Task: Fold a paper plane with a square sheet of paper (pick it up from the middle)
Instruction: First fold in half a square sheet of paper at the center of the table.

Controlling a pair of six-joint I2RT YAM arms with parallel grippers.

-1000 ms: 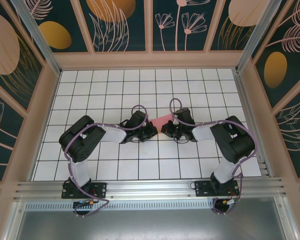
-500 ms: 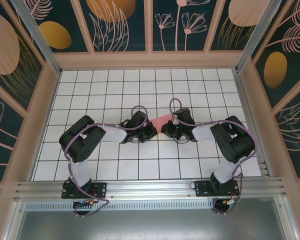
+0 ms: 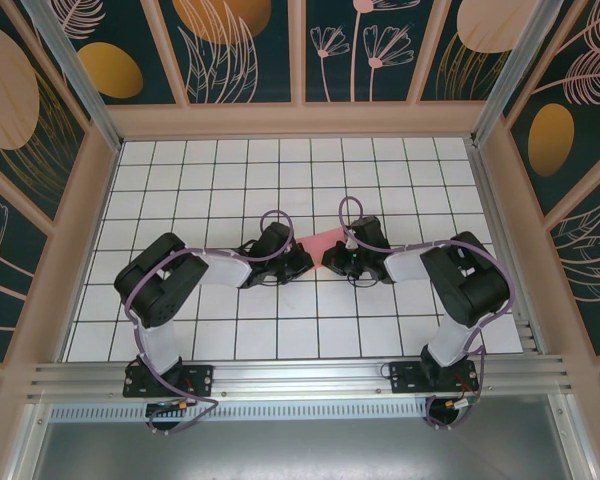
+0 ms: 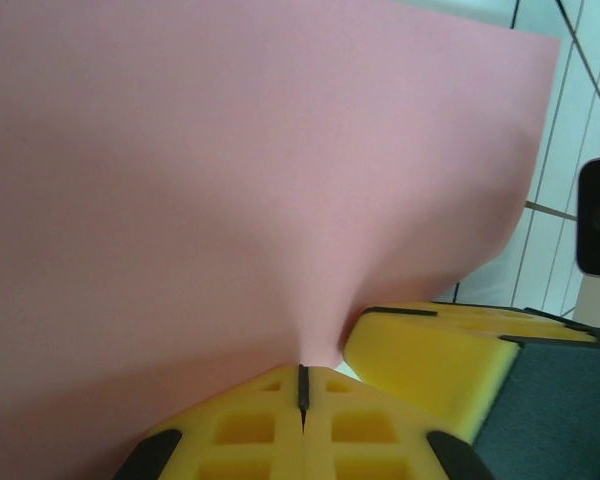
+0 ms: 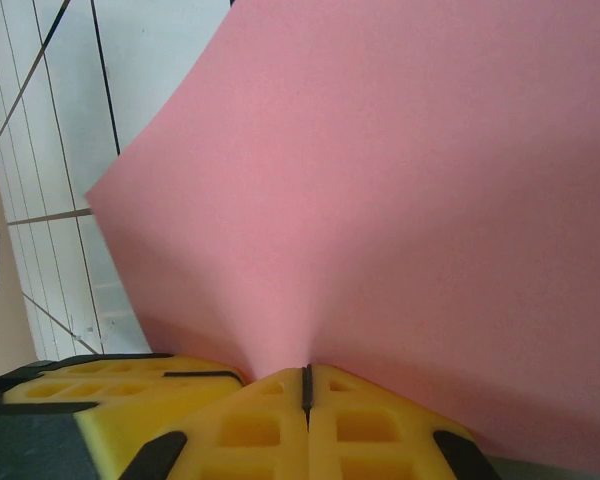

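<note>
- Firmly clenched, the left gripper (image 4: 302, 385) presses its two yellow pads (image 4: 250, 430) together on the square sheet of paper (image 4: 230, 180). The pink sheet puckers where it enters the seam between them, low in the centre of the left wrist view.
- Likewise, the right gripper (image 5: 305, 385) grasps the same sheet at the bottom centre of the right wrist view. The paper fans upward and to the right from the pinch.
- The right gripper's yellow finger (image 4: 430, 340) sits just right of the left gripper's pinch, at lower right, close against the sheet.
- From above, the two grippers face each other tip to tip near the centre of the frame. The sheet shows as a small pink patch between them and just above.
- The white gridded table (image 3: 230, 180) lies beneath. Its tiles show at the upper right of the left wrist view and the upper left of the right wrist view.
- The left arm (image 3: 165, 285) rises from its base at lower left and reaches inward. The right arm (image 3: 460, 280) mirrors it from lower right.
- Dark floral walls (image 3: 245, 45) in pale frames enclose the table, and a metal rail (image 3: 300, 378) crosses the bottom.
</note>
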